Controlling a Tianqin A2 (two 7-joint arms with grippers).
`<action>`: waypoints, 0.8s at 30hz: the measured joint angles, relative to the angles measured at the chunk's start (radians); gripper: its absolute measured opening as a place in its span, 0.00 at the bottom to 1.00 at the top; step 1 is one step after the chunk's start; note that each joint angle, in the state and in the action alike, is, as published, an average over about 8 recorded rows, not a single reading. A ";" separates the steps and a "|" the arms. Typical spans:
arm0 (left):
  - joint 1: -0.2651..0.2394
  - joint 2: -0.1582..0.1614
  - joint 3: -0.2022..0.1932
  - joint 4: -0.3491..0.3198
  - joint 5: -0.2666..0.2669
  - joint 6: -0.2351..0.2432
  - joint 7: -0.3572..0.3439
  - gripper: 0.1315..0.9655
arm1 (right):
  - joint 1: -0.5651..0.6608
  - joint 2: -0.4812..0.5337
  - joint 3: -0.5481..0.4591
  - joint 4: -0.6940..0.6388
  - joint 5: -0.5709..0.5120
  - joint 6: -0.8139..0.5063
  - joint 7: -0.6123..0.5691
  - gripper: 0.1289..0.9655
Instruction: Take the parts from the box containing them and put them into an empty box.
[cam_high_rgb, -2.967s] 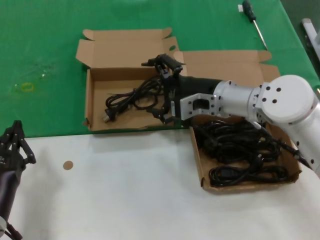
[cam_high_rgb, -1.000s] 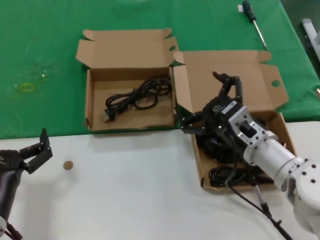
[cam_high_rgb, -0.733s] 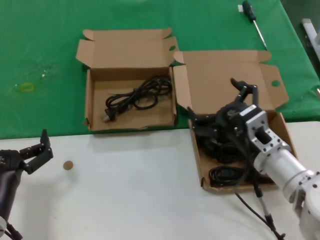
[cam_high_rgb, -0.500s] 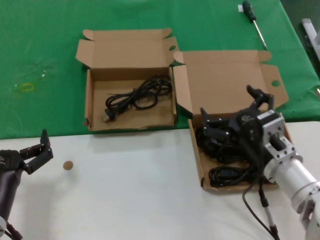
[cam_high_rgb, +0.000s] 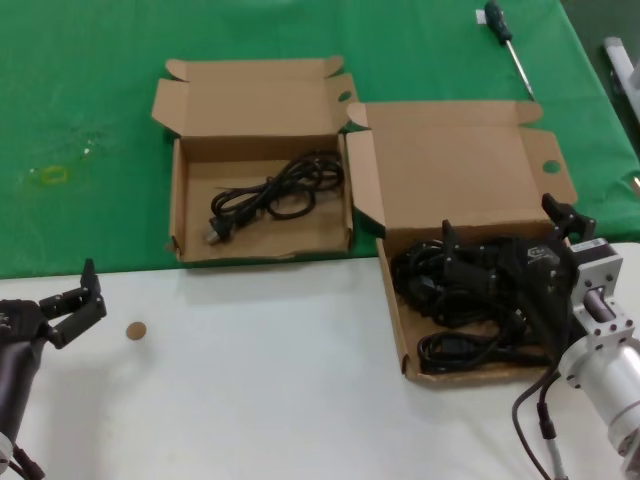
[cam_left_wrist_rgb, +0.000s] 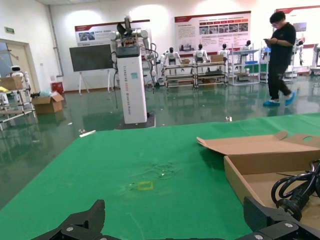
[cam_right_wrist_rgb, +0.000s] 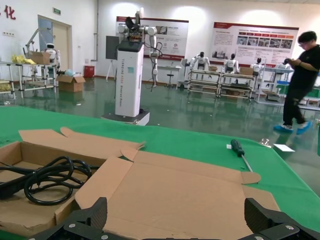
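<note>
Cords (cam_high_rgb: 470, 300): light, floppy, tangle-prone; likely best pinched at a bundled middle loop, not a plug. Right gripper (cam_high_rgb: 505, 240) spread wide, low over the pile in the right box (cam_high_rgb: 395, 310). Left box (cam_high_rgb: 178, 200) holds one cord (cam_high_rgb: 275, 195). Left gripper (cam_high_rgb: 85, 290) spread, idle over the white table edge

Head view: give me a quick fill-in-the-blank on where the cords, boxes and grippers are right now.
1. The right gripper, fingers open, hovers over the box with the ____ lid panel.
2. The box with the short lid panel holds ____ power cord.
3. The left gripper waits over the ____ surface.
4. The screwdriver lies on the ____ cloth.

Missing: tall; one; white; green
</note>
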 joint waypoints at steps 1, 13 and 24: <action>0.000 0.000 0.000 0.000 0.000 0.000 0.000 1.00 | 0.000 0.000 0.000 0.000 0.000 0.000 0.000 1.00; 0.000 0.000 0.000 0.000 0.000 0.000 0.000 1.00 | -0.001 0.000 0.001 0.001 0.000 0.001 0.001 1.00; 0.000 0.000 0.000 0.000 0.000 0.000 0.000 1.00 | -0.001 0.000 0.001 0.001 0.000 0.001 0.001 1.00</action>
